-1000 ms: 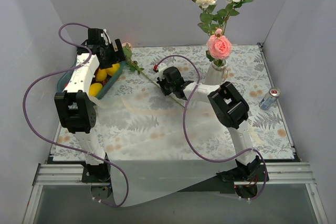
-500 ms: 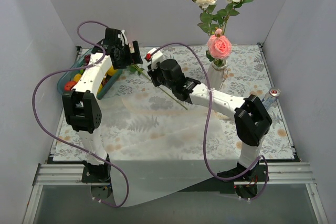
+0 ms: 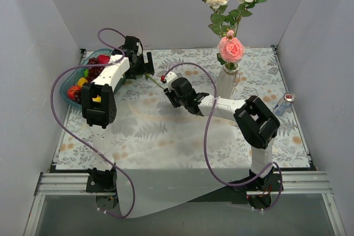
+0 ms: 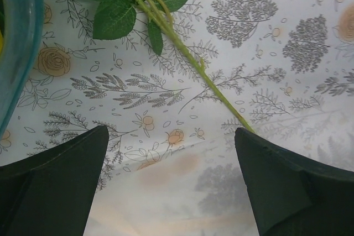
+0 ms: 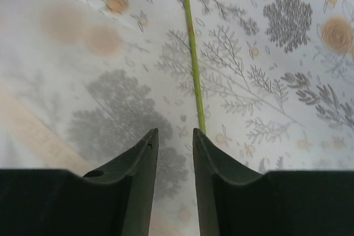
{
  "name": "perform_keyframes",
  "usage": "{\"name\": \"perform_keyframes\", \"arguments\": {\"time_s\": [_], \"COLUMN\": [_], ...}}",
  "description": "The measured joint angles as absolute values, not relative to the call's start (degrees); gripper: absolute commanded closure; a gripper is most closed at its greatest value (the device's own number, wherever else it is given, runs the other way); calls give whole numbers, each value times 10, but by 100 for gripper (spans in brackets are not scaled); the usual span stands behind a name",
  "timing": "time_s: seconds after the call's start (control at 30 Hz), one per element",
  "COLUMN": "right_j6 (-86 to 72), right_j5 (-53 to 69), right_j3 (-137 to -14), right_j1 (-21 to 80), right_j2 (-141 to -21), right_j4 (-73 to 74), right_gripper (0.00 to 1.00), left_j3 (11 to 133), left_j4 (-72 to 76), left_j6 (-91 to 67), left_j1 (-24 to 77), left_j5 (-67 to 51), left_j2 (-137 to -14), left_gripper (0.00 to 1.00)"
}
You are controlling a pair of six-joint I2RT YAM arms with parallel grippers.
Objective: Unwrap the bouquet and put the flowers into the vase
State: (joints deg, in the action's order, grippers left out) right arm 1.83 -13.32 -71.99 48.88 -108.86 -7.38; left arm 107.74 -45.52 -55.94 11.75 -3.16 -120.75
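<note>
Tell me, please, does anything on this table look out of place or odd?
Yes. One flower lies flat on the tablecloth, left of the vase, while the other roses stand upright in it. Also, the white wrapping paper is spread out and hangs over the near edge.

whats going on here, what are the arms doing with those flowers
Two robot arms are moving roses into a vase. Several roses already stand in the white vase at the back. One loose flower stem lies on the tablecloth. The left gripper hovers wide open over its leafy end, beside the fruit tray. The right gripper sits at the bare end, jaws slightly apart, holding nothing. The wrapping paper hangs over the near edge.
</note>
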Motion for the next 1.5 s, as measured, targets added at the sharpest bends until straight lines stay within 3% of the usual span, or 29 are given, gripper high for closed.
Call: {"name": "perform_keyframes", "arguments": {"time_s": [0.57, 0.67, 0.93, 1.17, 1.5], "right_j6": [12, 7, -14, -23, -29], "right_j5": [-73, -67, -53, -52, -57], "right_j3": [-659, -657, -651, -646, -631], "right_j1": [422, 421, 421, 422, 447], "right_j2": [-1129, -1130, -1131, -1126, -1074], "right_j4": [-114, -119, -133, -135, -103], "right_gripper": [60, 65, 98, 99, 99], "left_j3": [1094, 1096, 1108, 1182, 1185], "left_j4": [-472, -475, -484, -510, -536], "left_j6": [-575, -576, -579, -578, -581], "left_j1": [121, 122, 124, 138, 162], "left_j5": [-24, -22, -18, 20, 46], "left_j2": [-1237, -1237, -1242, -1282, -1305], "left_gripper": [2, 2, 2, 2, 2]}}
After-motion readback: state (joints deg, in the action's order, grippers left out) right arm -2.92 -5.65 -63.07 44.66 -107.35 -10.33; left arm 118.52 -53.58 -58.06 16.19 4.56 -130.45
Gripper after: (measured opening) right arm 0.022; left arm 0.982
